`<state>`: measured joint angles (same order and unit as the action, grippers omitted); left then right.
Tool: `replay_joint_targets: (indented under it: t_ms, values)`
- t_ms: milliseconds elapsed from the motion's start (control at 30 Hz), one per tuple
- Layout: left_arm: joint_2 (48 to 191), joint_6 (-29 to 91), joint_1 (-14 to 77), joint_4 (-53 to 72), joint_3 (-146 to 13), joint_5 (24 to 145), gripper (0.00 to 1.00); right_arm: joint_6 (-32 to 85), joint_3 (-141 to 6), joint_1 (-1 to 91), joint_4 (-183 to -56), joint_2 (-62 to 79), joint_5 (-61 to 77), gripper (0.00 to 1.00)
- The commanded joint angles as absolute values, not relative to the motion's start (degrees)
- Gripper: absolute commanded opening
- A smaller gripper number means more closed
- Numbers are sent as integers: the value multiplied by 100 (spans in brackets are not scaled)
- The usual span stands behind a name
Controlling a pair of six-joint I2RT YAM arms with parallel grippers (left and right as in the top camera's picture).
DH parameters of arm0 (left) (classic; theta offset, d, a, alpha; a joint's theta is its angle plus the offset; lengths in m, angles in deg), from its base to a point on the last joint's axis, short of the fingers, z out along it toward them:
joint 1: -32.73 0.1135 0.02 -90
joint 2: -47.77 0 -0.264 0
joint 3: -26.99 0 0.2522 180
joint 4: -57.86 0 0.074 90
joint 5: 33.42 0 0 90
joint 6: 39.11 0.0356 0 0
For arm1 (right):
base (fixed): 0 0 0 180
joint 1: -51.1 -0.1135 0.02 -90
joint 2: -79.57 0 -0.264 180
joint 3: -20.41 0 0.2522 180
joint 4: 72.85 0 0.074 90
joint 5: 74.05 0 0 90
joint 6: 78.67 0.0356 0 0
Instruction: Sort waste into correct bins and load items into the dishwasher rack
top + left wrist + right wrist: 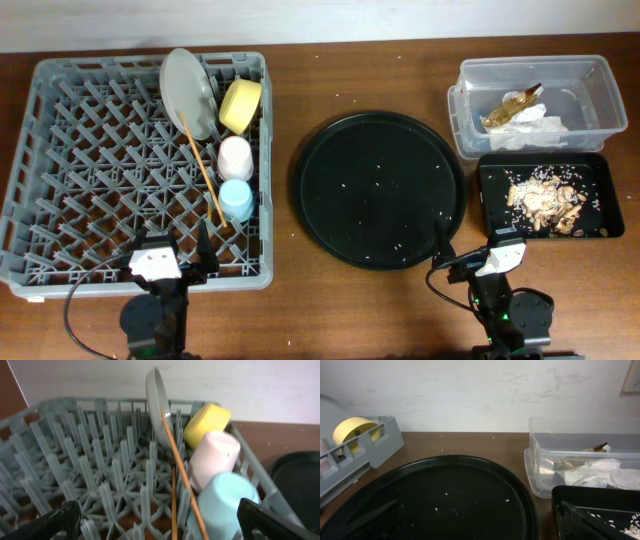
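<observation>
The grey dishwasher rack (90, 150) at the left holds the pale plate (188, 92) on edge, the yellow bowl (241, 104), the pink cup (236, 156), the light-blue cup (237, 199) and the chopsticks (203, 170). The left wrist view shows the same plate (159, 405), bowl (206, 422), pink cup (214, 457), blue cup (225, 507) and chopsticks (181, 472). The clear tub (590, 80) holds white tissues (535, 128) and a golden wrapper (505, 108). The black rectangular tray (600, 170) holds food scraps (545, 200). My left gripper (172, 247) (162, 530) is open and empty over the rack's near edge. My right gripper (472, 247) (477, 527) is open and empty.
A large round black tray (378, 190) with a few rice grains lies between the rack and the bins; it fills the lower right wrist view (445, 495). The wall runs behind the table.
</observation>
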<state>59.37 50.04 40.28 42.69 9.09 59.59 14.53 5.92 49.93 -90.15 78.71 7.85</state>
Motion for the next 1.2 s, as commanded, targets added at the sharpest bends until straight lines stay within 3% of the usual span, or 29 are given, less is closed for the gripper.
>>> replay_joint_targets:
  t_ms: [0,1167]
  values:
    - [5244,5077,4078,3913,1276,5679,99,1473,633,4951,-9025,7921,737,98]
    - [4807,5118,4063,3937,1272,5681,99,1473,633,4951,-9025,7921,737,98]
